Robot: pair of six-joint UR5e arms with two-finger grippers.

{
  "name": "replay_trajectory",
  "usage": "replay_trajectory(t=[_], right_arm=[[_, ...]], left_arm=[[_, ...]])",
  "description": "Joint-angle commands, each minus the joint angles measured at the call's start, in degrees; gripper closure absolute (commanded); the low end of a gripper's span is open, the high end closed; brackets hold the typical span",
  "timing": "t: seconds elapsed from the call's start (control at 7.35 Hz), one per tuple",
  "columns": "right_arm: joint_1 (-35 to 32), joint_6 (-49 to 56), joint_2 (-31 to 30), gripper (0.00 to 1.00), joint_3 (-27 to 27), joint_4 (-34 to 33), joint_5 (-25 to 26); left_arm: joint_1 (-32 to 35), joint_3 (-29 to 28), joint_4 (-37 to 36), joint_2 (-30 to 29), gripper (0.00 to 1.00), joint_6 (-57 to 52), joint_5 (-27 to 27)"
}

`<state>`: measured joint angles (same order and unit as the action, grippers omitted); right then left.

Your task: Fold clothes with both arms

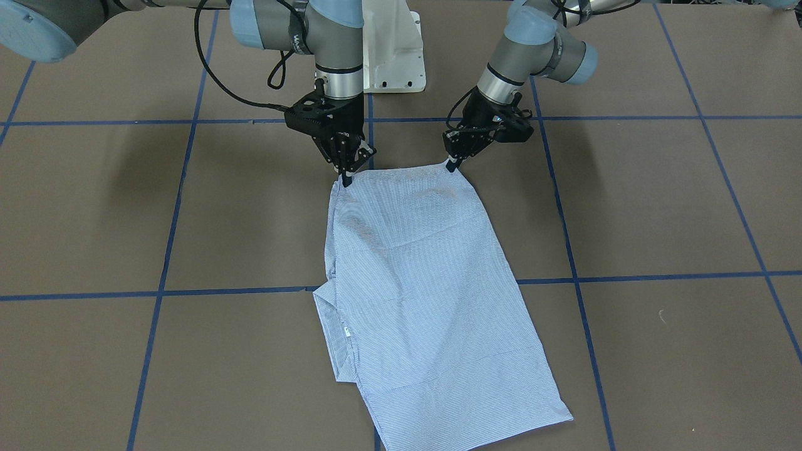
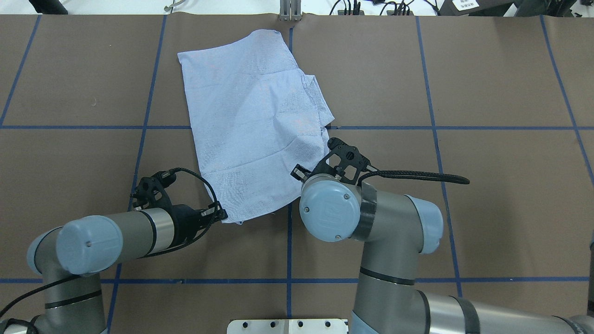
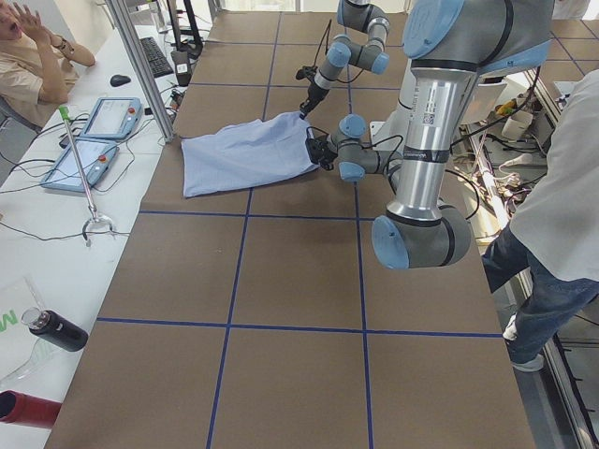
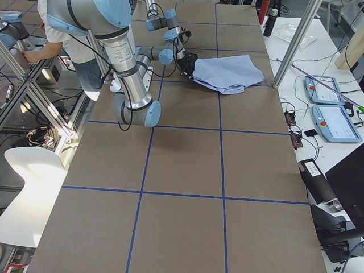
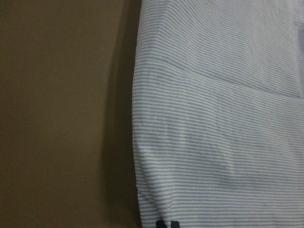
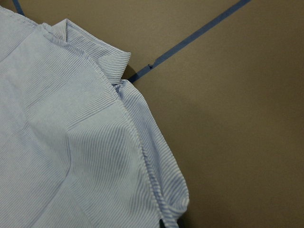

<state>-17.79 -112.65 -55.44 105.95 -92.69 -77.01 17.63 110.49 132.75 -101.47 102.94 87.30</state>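
Closest to the robot, the left gripper (image 1: 452, 165) pinches the near left corner of the light blue striped shirt (image 1: 426, 282), its fingers pressed together on the fabric. In the left wrist view the dark fingertips (image 5: 164, 224) sit right at the hem. The right gripper (image 1: 346, 179) nips the near right corner the same way, fingers closed on the cloth edge; from overhead its own wrist hides it. Between the two, the near hem runs fairly straight.

Beyond them the shirt lies folded into a long panel on the brown table (image 1: 658, 207). It slants towards the robot's left as it runs away and crosses a blue tape line (image 1: 626, 277). The collar (image 6: 90, 54) pokes out at the shirt's right edge, near that tape line. The shirt's far end lies near the table's far edge.
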Motion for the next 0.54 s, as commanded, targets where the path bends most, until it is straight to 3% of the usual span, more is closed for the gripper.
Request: replay_trajectory(t=[0.0, 0.27, 0.41], right_arm=[[4.23, -0.73, -5.55, 1.00, 14.13, -6.49, 2.37], [10.03, -4.40, -5.56, 1.00, 25.84, -18.53, 3.96], [10.93, -4.51, -5.47, 1.00, 28.33, -20.93, 4.23]], left_arm=[[-2.66, 12.50, -1.95, 2.33, 1.00, 0.24, 1.73], [-7.50, 19.03, -3.63, 2.33, 1.00, 3.13, 1.47], [-8.22, 22.10, -6.68, 2.25, 1.00, 3.14, 1.47]])
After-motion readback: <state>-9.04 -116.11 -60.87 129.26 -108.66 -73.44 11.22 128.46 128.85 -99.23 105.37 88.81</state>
